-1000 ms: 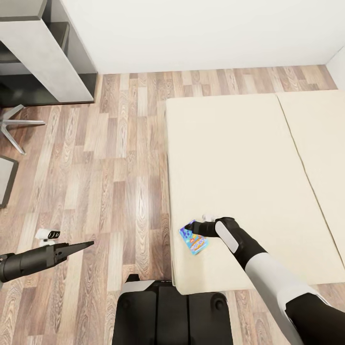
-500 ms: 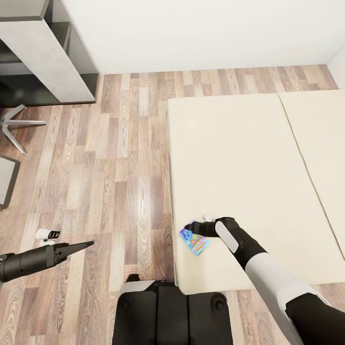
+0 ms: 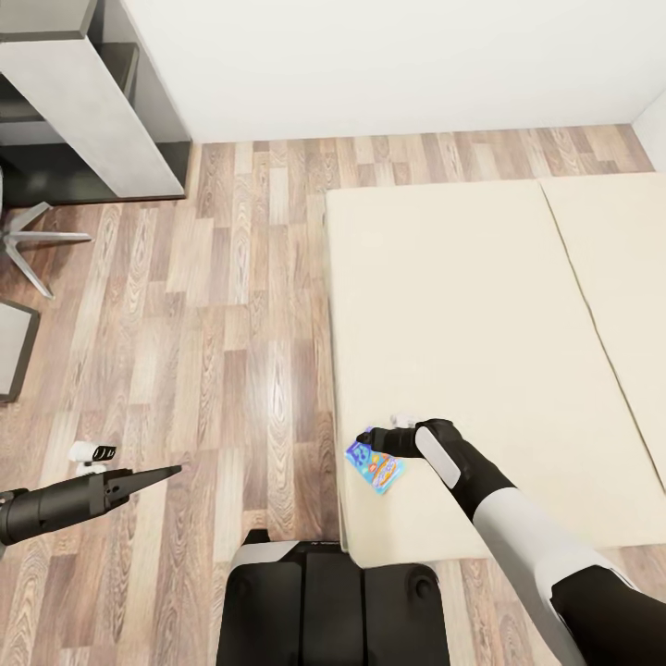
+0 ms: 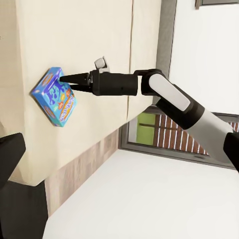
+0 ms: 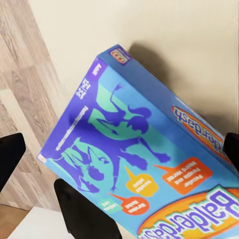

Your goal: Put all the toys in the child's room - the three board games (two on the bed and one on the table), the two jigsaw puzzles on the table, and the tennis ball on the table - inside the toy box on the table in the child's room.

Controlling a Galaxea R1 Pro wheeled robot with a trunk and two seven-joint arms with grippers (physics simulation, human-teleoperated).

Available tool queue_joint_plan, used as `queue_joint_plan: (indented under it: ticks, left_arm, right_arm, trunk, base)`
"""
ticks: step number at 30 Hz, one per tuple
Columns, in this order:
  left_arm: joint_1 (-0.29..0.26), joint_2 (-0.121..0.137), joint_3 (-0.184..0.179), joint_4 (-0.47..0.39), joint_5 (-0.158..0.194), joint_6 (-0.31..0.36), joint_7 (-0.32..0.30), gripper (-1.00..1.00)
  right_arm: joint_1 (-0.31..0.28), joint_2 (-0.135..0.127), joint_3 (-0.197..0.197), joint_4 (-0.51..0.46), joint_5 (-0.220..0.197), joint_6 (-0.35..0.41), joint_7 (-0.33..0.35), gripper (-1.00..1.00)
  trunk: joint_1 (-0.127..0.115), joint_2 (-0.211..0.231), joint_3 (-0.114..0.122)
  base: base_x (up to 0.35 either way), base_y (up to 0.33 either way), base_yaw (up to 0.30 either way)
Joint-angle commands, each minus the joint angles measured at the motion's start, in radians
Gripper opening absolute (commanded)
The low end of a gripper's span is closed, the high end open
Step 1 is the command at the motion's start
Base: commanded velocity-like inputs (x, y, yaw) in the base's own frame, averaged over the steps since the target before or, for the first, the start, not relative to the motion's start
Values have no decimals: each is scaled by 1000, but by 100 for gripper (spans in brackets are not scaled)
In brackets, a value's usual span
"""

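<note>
Room first: white walls, wood-plank floor (image 3: 231, 305), and I'm parked at the near corner of the bed (image 3: 481, 305), its plain beige mattress split by a seam on the far right side. The table (image 3: 83, 102) sits well apart at the far left, with a chair base (image 3: 32, 245) beside it. Toy box not in sight from here.

My right gripper (image 3: 377, 440) is at the blue board game (image 3: 375, 465), which lies near the mattress's near-left corner, just inside the edge. In the left wrist view the fingertips taper to the box's upper corner (image 4: 54, 96); they are open, not clamped on it, and the box lies flat on the mattress (image 4: 79, 45).

My left gripper (image 3: 162, 474) hangs over the floor, holding nothing; whether its jaws are parted I cannot tell.

Step in hand, as I judge it: secure and lift the game. A corner pinch on a flat box invites swinging, so I'd lift slowly, keep the wrist level, and clear the mattress edge before turning the base toward the table.
</note>
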Motion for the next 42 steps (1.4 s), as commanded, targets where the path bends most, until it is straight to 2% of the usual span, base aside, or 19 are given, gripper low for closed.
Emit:
queue_joint_plan:
  ticks: [1,42]
  left_arm:
    - [0,0,0,0,0,11,-4,100]
    - [0,0,0,0,0,11,-4,100]
  right_arm:
    - [0,0,2,-1,-1,3,-1,100]
    - [0,0,2,-3,-2,3,-1,100]
  trunk:
    - [0,-2,-1]
    - [0,-2,-1]
  base:
    - [-65,86,0]
    - [-4,33,0]
